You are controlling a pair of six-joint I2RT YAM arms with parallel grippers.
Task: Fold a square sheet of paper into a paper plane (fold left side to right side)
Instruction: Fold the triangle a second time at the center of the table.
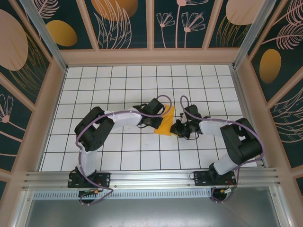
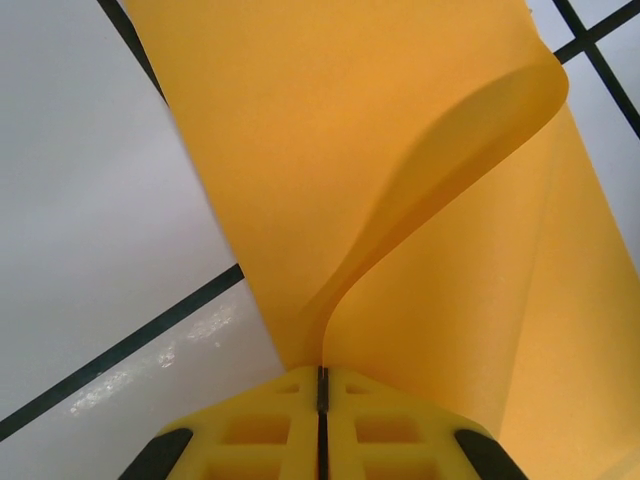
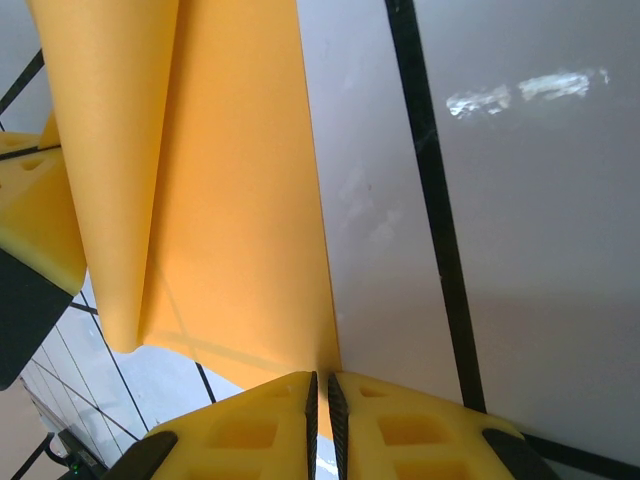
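Paper: square sheet of paper (image 1: 166,124) lies on the tiled table (image 1: 118,85) between both grippers, one flap curled upward.
Left gripper (image 2: 322,372): clamped on the sheet's edge.
Right gripper (image 3: 320,378): pinching the other side.

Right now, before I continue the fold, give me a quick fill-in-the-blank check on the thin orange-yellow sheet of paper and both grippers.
1. In the top view, the thin orange-yellow sheet of paper lies ____ the left gripper and the right gripper.
2. In the left wrist view, the left gripper's yellow fingers are ____ on the sheet's edge.
3. Above that pinch, the sheet's free flap is ____ over, not flat.
Missing words: between; shut; curled.
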